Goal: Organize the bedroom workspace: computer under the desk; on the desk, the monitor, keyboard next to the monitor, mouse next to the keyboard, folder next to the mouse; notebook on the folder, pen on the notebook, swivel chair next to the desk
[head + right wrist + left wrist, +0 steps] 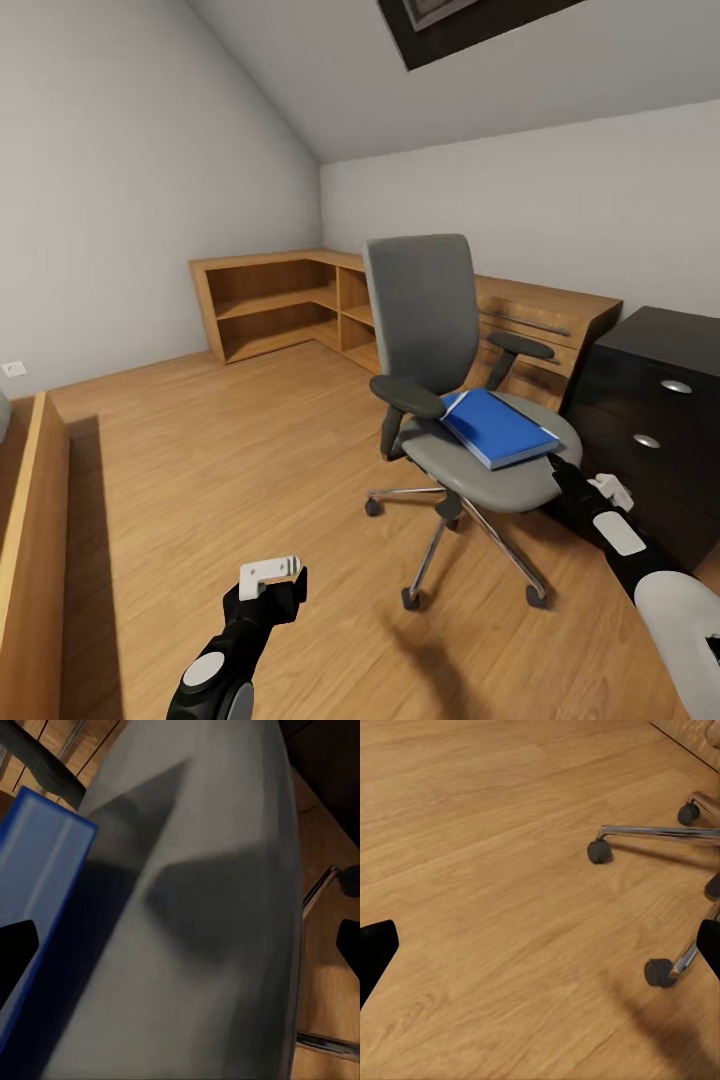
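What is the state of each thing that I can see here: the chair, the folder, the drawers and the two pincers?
swivel chair: upright, seat holding the folder
folder: closed, flat on the seat, not gripped
drawer unit: drawers shut
left pincer: over bare floor, holding nothing, fingers apart
right pincer: at the seat's edge near the folder, holding nothing, fingers apart

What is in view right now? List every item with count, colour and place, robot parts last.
swivel chair: one, grey with black armrests and chrome base, centre of the wood floor.
folder: one, bright blue, lying flat on the chair seat.
wooden shelf unit: one, light wood, L-shaped, along the far walls.
drawer unit: one, black, right of the chair.
skylight: one, dark-framed, in the sloped ceiling.
wall socket: one, white, low on the left wall.
left gripper: one, black and white, low over bare floor, open.
right gripper: one, black, at the seat's edge beside the folder, open.
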`<state>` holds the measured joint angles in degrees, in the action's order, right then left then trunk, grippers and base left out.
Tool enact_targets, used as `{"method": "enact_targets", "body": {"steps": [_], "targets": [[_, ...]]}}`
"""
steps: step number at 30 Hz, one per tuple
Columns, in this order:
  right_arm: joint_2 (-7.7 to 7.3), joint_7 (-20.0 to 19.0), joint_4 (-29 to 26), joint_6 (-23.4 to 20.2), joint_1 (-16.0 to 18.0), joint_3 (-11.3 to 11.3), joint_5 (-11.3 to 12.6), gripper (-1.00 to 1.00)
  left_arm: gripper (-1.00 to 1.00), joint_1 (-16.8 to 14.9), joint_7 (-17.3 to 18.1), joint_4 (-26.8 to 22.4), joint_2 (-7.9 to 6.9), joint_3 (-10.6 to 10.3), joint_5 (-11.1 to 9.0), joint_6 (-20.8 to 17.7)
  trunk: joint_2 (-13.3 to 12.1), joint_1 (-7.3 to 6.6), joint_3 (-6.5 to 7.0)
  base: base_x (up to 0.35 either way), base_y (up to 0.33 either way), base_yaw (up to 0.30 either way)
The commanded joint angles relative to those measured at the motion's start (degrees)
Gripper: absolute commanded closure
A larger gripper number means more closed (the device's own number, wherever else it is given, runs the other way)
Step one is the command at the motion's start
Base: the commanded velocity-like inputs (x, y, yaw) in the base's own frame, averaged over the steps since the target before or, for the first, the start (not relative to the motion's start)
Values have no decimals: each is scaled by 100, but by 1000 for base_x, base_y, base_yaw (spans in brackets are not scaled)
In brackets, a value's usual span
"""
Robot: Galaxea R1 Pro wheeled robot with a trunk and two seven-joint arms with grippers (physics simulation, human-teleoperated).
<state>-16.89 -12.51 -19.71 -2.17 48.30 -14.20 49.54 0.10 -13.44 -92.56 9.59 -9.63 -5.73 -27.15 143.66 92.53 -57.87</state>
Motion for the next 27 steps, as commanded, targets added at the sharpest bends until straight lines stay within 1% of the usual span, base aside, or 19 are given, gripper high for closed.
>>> {"method": "enact_targets", "body": {"steps": [1,5,11,27], "targets": [[1,-37,2,-22,4,-21,53,-100,-100,-1,-50,-8,-1,-6,-60,-18,2,-1,-4,0,0,0],[1,-38,5,-23,4,-21,49,-100,-100,-1,-45,-8,-1,-4,-60,-25,2,-1,-4,-90,0,0],[1,-33,10,-46,4,-21,62,-100,-100,-1,-45,-8,-1,-4,-60,-27,2,-1,-4,-228,0,0],[10,-30,5,-63,4,-21,80,-100,-100,-1,-45,-8,-1,-4,-60,-27,2,-1,-4,-14,0,0]]}}
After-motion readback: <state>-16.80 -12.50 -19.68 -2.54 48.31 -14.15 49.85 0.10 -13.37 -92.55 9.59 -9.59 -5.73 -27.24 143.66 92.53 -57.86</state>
